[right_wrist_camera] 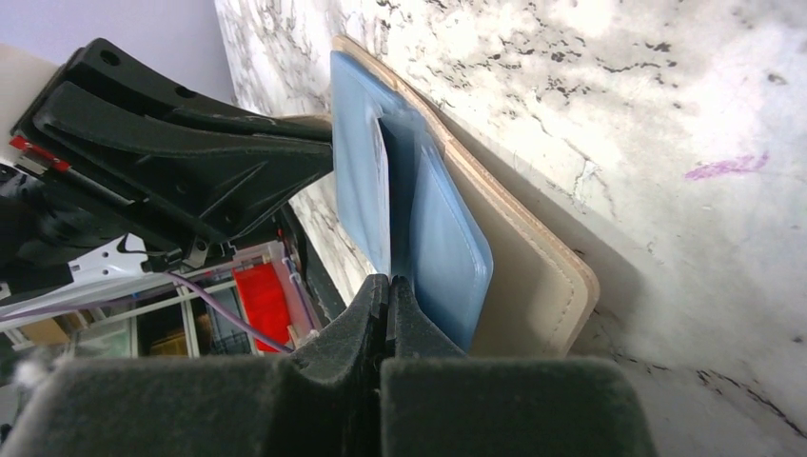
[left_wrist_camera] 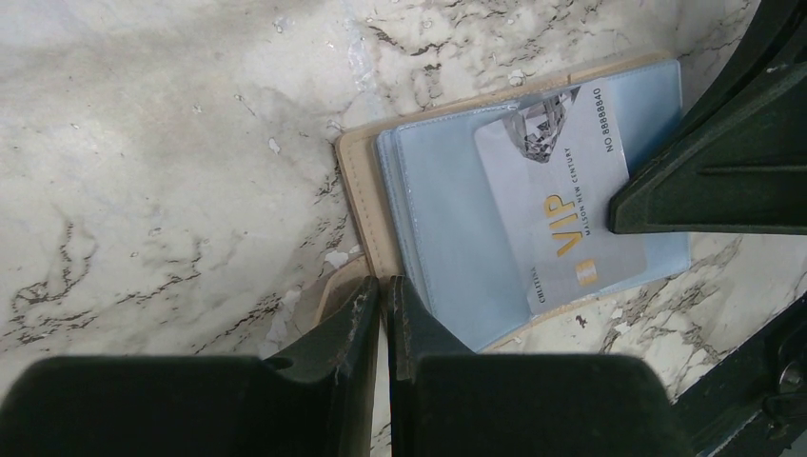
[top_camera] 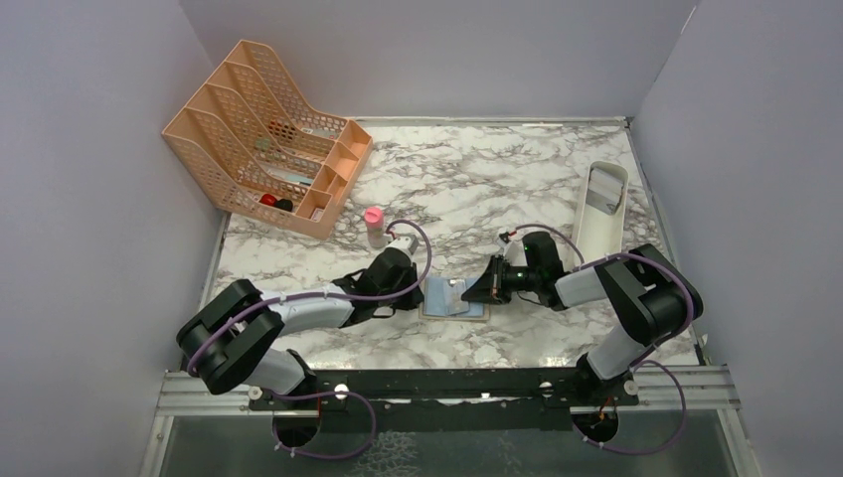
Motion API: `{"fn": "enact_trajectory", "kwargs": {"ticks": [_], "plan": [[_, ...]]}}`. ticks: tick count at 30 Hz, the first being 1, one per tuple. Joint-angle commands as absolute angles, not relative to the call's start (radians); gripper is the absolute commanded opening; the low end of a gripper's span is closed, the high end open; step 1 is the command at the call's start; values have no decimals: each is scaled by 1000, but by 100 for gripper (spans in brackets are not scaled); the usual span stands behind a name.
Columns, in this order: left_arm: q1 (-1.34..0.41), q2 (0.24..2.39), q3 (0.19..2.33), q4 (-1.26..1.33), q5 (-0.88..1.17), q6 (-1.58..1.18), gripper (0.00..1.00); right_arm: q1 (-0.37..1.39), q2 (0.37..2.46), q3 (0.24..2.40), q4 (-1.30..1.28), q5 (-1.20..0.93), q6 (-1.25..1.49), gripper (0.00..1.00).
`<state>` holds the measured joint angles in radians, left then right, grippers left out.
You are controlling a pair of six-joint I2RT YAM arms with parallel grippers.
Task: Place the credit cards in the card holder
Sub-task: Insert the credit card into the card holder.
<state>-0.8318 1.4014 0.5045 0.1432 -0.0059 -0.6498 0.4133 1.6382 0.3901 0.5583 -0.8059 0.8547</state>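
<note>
Both the left gripper [top_camera: 417,295] and right gripper [top_camera: 474,292] met over the card holder [top_camera: 449,302], open flat on the marble table [top_camera: 497,179]. Left wrist view: the left gripper pinched its tan edge, and a silver credit card [left_wrist_camera: 561,190] lay on blue lining. Right wrist view: the right gripper's fingers, pressed together, touched the sleeves.

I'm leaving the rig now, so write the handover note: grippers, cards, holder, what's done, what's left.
Left gripper: nearly shut, seemingly pinching the holder by its tan edge.
Right gripper: shut, apparently on the card.
Holder: open and flat between the two grippers.
Card: on the blue sleeves, edge slipped between them, most of it showing.
Tray: grey flat things inside, perhaps more cards; count unclear.
Done: holder open, one card at the sleeves.
Left: push it home, then any others.
</note>
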Motion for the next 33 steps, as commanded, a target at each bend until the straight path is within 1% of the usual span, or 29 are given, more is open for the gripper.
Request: {"fn": "enact_trajectory", "kwargs": {"ticks": [1, 4, 10, 15, 19, 23, 33], "plan": [[-831, 1390, 465, 170, 46, -685, 12, 423, 1652, 367, 643, -783, 891, 1], [-832, 1389, 455, 182, 54, -692, 12, 425, 1661, 371, 647, -787, 894, 3], [-833, 1384, 439, 198, 66, -706, 12, 426, 1656, 410, 584, -759, 849, 3], [-833, 1379, 431, 202, 65, -710, 12, 426, 1651, 463, 495, -747, 778, 3], [-833, 1377, 430, 191, 55, -704, 12, 425, 1662, 555, 319, -732, 634, 1], [-833, 1369, 429, 177, 38, -693, 12, 425, 1671, 597, 221, -715, 525, 1], [-832, 1395, 442, 153, 11, -674, 12, 422, 1718, 667, 116, -742, 457, 2]]}}
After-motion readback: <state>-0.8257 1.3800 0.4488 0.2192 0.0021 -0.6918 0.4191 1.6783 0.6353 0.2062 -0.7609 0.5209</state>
